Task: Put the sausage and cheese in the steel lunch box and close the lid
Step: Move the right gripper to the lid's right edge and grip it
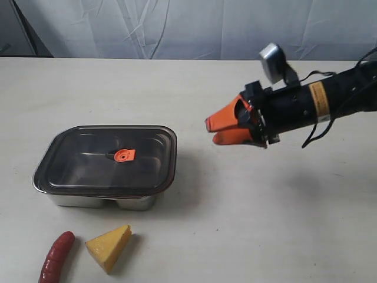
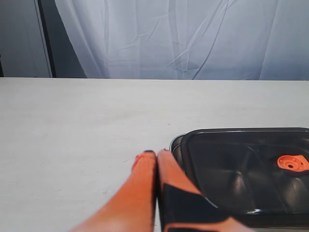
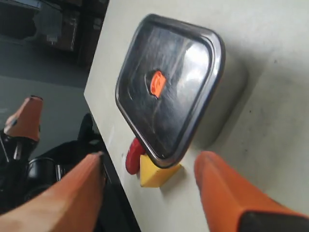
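Opening the box looks like the step in hand, since neither food can go in while the lid (image 1: 109, 159) sits flat on the steel lunch box (image 1: 88, 200), its orange valve tab (image 1: 123, 155) at the centre. The right hand (image 1: 213, 131) hangs in the air well apart from the box. It points toward the box, and the right wrist view shows its 2 fingers spread wide with nothing between them. The left hand (image 2: 154, 154) is closed and empty, fingers pressed together, well above the tabletop (image 1: 235, 224) some way off from the box.

The next move, as I judge it, calls for the right hand to come down on an edge of the lid, pinch the rim and lift it clear. The box is light and shiny, so it may slide or come up with the lid. The left hand would have to move in to steady it.

Both foods are outside the box, on the tabletop near its long front wall. The sausage (image 1: 57, 256) lies beside the cheese (image 1: 110, 246) with a small gap between them. Through the smoky lid no food shows, so the 2 compartments are probably empty.
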`<state>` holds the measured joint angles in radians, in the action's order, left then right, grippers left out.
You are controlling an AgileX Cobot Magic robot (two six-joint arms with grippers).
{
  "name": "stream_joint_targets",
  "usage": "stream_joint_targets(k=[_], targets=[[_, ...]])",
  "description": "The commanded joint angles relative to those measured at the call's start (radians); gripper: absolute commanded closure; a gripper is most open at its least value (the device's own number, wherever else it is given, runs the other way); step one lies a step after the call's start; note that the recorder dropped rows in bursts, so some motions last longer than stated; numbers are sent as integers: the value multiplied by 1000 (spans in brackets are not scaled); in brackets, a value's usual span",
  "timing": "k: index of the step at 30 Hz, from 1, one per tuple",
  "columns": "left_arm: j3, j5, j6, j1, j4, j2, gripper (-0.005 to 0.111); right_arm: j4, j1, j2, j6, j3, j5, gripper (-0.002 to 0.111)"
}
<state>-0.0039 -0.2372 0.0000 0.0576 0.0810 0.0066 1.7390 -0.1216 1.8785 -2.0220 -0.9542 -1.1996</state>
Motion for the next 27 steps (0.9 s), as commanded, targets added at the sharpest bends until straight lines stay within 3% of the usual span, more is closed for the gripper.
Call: stream_joint_targets(k=[1, 10, 27], targets=[[4, 5, 0, -8, 14, -7, 107, -32, -75, 115, 74, -6, -9, 60], [4, 5, 0, -8, 14, -7, 107, -134, -181, 217, 180, -6, 40, 57], [4, 5, 0, -8, 14, -7, 107, -295, -239, 220, 242, -6, 151, 57]])
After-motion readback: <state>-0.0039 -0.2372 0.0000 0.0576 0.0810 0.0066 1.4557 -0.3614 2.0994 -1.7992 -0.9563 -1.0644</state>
